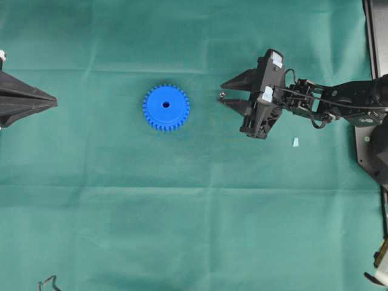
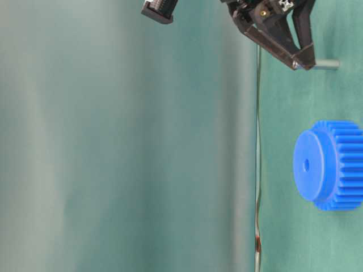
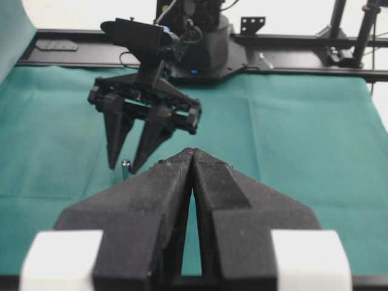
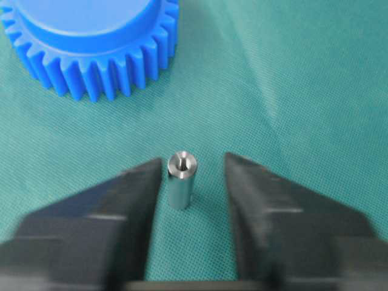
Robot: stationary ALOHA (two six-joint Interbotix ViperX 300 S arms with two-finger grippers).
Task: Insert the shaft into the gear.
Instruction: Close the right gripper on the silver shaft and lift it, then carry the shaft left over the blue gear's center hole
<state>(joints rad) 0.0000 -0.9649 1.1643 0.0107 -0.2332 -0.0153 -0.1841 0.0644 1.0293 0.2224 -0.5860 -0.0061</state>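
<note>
Between the right gripper's (image 4: 194,176) narrowed jaws: the shaft (image 4: 180,180), upright, not yet clamped.
Gear (image 1: 166,107) lay well left, hole empty; grasp, carry, insertion remained. Left gripper (image 3: 193,159) was closed, empty.

The gear (image 1: 166,107) lies flat on the worktop (image 1: 182,230), near the middle. At its three o'clock, well apart, the shaft (image 4: 180,179) stands upright between the jaws of the right gripper (image 1: 223,94). The left gripper (image 1: 53,100) sits far out at the gear's nine o'clock. A small scrap (image 1: 296,142) lies beyond the right gripper, at about four o'clock.
</note>
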